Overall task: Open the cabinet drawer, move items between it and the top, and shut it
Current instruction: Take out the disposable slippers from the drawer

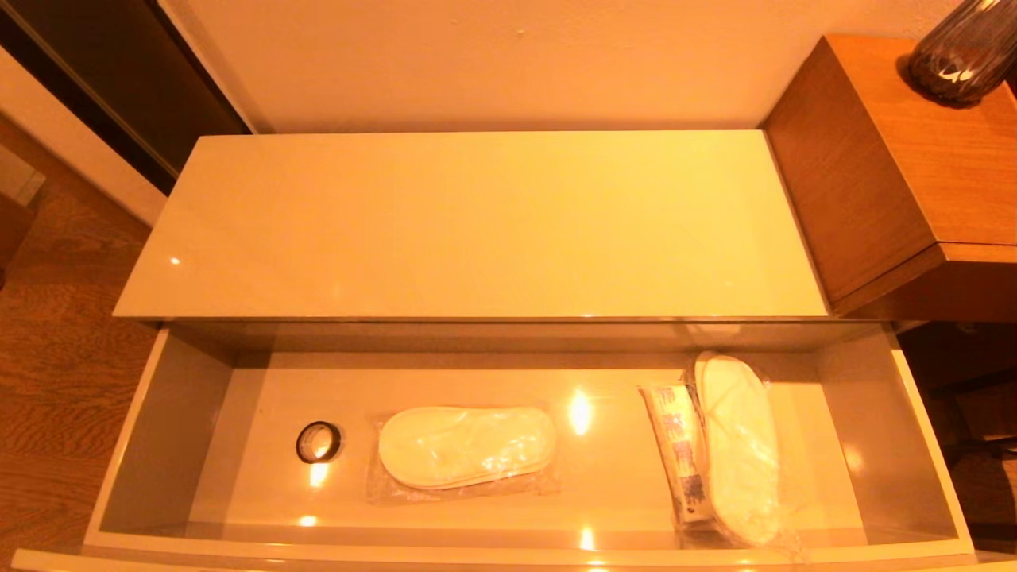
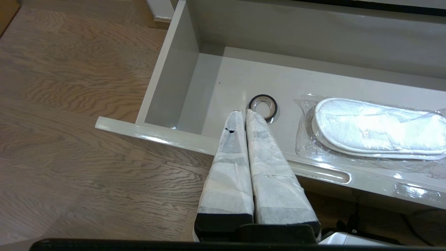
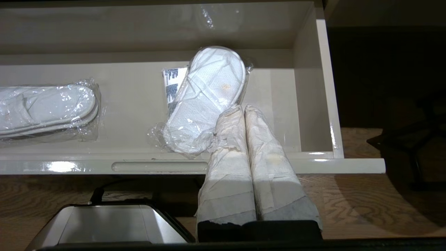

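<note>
Beside a wooden floor, the low cabinet's glossy top (image 1: 477, 222) lies bare while the cabinet drawer (image 1: 167, 429) stands pulled out, holding the tape ring (image 1: 319, 442), two bagged slippers (image 1: 466, 446) and the blue-printed packet (image 1: 679, 453). Moving items and closing seem left. The left gripper (image 2: 242, 112) and right gripper (image 3: 240, 108) hover near the drawer's front, fingers pressed together, empty.
</note>
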Available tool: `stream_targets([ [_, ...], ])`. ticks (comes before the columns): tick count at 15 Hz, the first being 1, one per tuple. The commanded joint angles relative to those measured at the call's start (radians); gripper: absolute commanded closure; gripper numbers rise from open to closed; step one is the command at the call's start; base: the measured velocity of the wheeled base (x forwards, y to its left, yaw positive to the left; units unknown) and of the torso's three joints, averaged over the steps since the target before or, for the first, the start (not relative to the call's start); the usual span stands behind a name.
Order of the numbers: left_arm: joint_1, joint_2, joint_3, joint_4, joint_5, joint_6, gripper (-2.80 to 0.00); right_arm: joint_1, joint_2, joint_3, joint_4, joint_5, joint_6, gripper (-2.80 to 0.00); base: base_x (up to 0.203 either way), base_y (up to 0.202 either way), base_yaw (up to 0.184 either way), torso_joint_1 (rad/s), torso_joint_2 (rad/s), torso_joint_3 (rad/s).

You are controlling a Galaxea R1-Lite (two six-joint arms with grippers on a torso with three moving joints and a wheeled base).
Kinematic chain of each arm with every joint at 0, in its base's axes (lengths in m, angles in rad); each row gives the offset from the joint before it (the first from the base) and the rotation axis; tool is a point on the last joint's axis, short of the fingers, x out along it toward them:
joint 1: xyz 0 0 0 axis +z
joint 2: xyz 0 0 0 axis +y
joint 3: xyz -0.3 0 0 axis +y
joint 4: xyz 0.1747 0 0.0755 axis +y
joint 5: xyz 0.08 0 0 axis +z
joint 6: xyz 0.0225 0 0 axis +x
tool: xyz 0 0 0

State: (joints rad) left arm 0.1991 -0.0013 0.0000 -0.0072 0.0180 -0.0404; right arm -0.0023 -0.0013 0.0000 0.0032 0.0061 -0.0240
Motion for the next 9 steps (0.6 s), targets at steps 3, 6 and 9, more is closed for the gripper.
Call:
stream_targets([
  [3, 0.000, -0.039, 0.002, 0.000, 0.000, -0.001, 0.00, 0.002, 0.001, 0.000, 0.000, 0.000, -0.001, 0.00, 0.000, 0.000, 0.000, 0.000, 0.00, 0.000],
  [6, 0.000, -0.039, 0.002, 0.000, 0.000, -0.001, 0.00, 0.001, 0.001, 0.002, -0.003, 0.001, -0.017, 0.00, 0.000, 0.000, 0.000, 0.000, 0.00, 0.000],
  [9, 0.000, -0.039, 0.002, 0.000, 0.000, -0.001, 0.00, 0.002, 0.010, -0.071, 0.016, -0.002, -0.016, 0.00, 0.000, 0.000, 0.000, 0.000, 0.00, 0.000],
])
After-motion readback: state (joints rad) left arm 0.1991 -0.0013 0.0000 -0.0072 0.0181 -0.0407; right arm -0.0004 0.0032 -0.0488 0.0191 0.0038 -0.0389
